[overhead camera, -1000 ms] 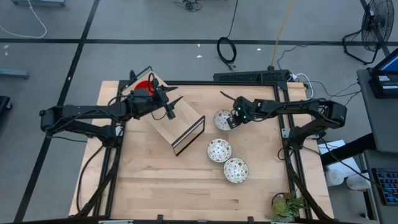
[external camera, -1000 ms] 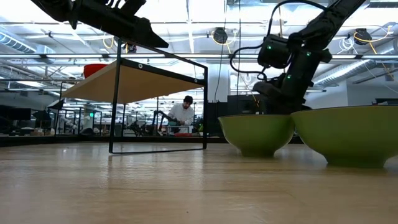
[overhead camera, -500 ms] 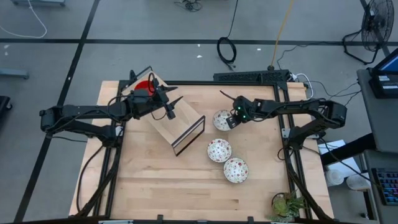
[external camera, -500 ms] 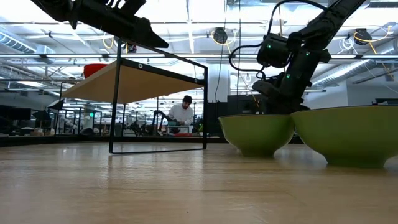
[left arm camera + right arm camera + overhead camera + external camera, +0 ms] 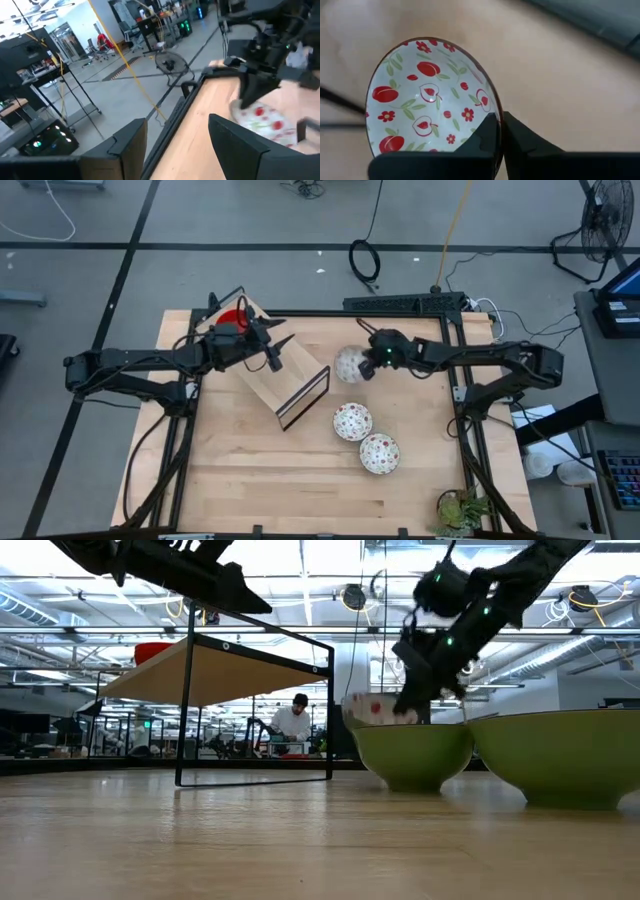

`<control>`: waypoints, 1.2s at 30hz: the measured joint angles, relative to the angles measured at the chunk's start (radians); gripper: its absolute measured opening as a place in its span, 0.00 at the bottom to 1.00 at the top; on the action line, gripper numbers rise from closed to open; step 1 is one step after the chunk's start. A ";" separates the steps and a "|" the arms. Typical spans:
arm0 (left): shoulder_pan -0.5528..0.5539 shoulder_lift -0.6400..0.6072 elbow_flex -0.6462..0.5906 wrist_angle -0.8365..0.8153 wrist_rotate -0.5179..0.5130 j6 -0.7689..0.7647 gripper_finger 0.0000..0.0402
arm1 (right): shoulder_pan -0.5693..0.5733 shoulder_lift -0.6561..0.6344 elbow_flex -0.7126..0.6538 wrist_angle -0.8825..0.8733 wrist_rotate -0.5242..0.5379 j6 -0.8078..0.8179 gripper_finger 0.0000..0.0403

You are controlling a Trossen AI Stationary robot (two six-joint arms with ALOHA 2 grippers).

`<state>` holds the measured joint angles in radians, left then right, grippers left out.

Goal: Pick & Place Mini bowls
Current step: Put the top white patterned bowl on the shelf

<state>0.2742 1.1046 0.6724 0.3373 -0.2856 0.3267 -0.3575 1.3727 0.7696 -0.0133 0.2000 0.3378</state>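
— Three patterned bowls show from above. Where is each?
— Two rest on the tabletop toward its right edge: one bowl (image 5: 352, 421) near the middle, another bowl (image 5: 379, 453) just beside it, closer to the near edge. The third, the held bowl (image 5: 348, 365), is off the wood, tilted, toward the far edge.
— What has it?
— The right hand (image 5: 366, 367). In its wrist view the fingers (image 5: 490, 135) are clamped on the rim of that bowl (image 5: 427, 107), one inside and one outside. Its inside is white with red fruit and small flowers.
— Does the low view agree?
— Yes. The bowl (image 5: 375, 710) hangs in the hand (image 5: 412, 700) above the rims of the two green-looking bowls in front.
— And the left hand (image 5: 272, 352)?
— It hovers over the rack (image 5: 285, 385), a wooden shelf on a black frame near the far left corner. Its fingers (image 5: 127, 142) stand apart with nothing between them.
— Any red bowls?
— One red bowl (image 5: 232, 317) shows at the rack's far end, partly hidden by the left arm. In the low view the red bowl (image 5: 152, 650) sits on top of the shelf.
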 joint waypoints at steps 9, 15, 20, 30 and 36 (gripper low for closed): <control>-0.002 0.037 0.001 0.186 0.180 -0.228 0.53 | 0.116 -0.062 -0.012 0.490 0.491 -0.585 0.00; -0.007 0.142 0.009 0.306 0.234 -0.289 0.53 | 0.132 0.004 -0.083 1.058 0.466 -0.952 0.00; -0.007 0.248 0.078 0.325 0.203 -0.340 0.53 | 0.121 0.046 -0.107 1.224 0.358 -0.988 0.00; -0.009 0.442 0.271 0.315 0.028 -0.186 0.53 | 0.121 0.066 -0.107 1.273 0.327 -1.008 0.00; -0.010 0.440 0.283 0.320 -0.066 -0.117 0.53 | 0.121 0.066 -0.107 1.260 0.319 -1.005 0.00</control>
<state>0.2646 1.5442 0.9556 0.6575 -0.3514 0.2096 -0.2363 1.4391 0.6628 1.2463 0.5189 -0.6671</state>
